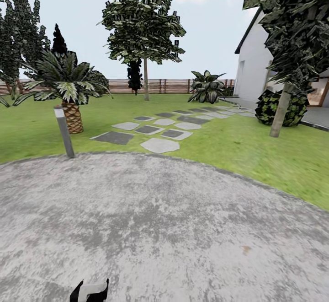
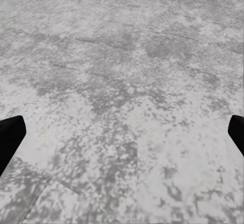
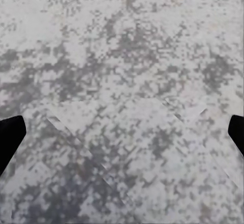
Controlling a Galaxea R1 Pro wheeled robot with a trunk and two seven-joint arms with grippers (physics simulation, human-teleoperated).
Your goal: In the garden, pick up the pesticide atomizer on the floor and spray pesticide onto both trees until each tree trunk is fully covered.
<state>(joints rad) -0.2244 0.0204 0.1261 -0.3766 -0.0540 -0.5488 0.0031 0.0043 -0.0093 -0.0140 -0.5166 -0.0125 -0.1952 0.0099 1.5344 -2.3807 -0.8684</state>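
Note:
The pesticide atomizer is out of view. Two leafy trees stand on the garden lawn [image 1: 41, 132]: one [image 1: 142, 23] at the middle back near the fence, its trunk [image 1: 145, 78] looking thin from here, and one [image 1: 292, 18] at the right with a grey-brown trunk [image 1: 279, 110] by the house. My left gripper [image 2: 122, 137] hangs open over grey mottled paving, its dark fingertips [image 2: 10, 135] wide apart. My right gripper [image 3: 122, 137] is open over the same paving. A white-and-black gripper part [image 1: 89, 291] pokes in at the bottom edge of the head view.
I am on a round grey paved area [image 1: 160, 229]. A short grey post [image 1: 64, 131] and a small palm [image 1: 68, 91] stand at its left edge. Stepping stones [image 1: 160, 130] lead across the grass toward the white house [image 1: 256, 68]. A slatted fence [image 1: 173, 85] closes the back.

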